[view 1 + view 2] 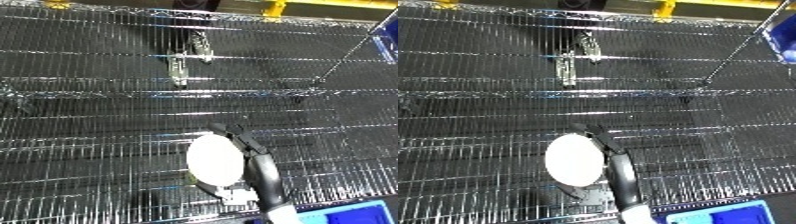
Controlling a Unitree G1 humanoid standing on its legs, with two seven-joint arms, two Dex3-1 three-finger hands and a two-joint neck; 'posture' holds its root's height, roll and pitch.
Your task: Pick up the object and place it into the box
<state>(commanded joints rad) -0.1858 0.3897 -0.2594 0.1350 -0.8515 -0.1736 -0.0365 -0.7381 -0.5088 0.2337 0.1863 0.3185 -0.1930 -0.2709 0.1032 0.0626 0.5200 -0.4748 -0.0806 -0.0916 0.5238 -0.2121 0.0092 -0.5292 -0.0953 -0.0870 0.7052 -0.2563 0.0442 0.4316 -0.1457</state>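
A white, oval object (214, 159) hangs over the wire mesh of a metal shelf rack. My right hand (259, 167) comes up from the lower edge, and its black fingers run along the object's right rim and curl over its top. The thumb shows under the lower rim, so the hand is shut on the object. The same hand (617, 172) and object (573, 161) sit nearer the middle in the right eye view. My left hand shows in no view.
Wire grid panels fill nearly the whole picture, with a person's two shoes beyond the wires. A blue item with a pale face (342, 215) lies at the lower right. A blue thing (785, 45) shows at the upper right, beyond a slanting wire edge.
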